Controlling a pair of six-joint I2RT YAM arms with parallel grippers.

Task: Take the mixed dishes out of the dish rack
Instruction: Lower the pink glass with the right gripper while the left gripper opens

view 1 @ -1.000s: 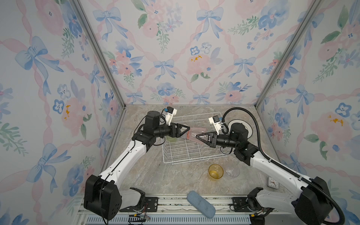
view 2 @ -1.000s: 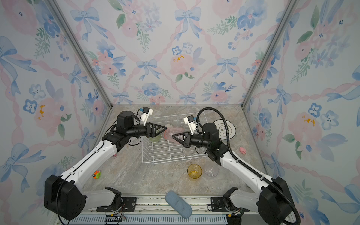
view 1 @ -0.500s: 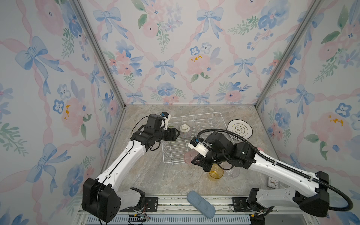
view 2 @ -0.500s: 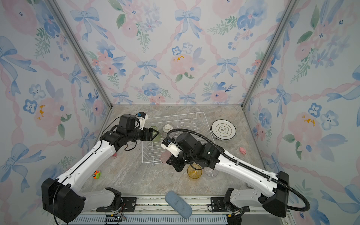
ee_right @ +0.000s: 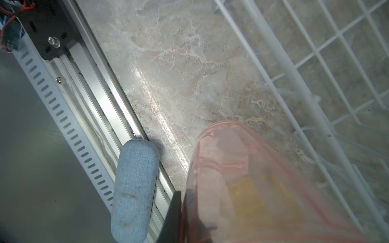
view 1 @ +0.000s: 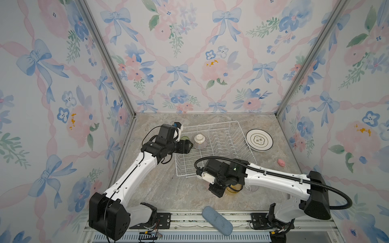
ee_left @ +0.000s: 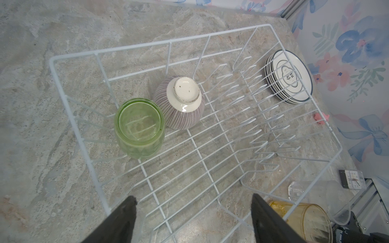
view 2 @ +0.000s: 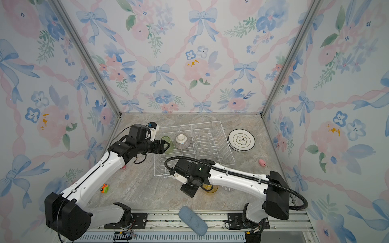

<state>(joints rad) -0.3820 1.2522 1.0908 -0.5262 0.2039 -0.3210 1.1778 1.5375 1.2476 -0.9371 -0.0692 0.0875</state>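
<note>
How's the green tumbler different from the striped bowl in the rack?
The green tumbler is see-through; the bowl is opaque and striped, white foot up. The tumbler is narrower, the bowl wider and rounder. The tumbler stands by a side wall of the rack, the bowl nearer its middle. Both sit in the rack, side by side.

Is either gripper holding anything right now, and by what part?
Right gripper pinches the pink tumbler by its wall; left gripper is open, holding nothing.
</note>
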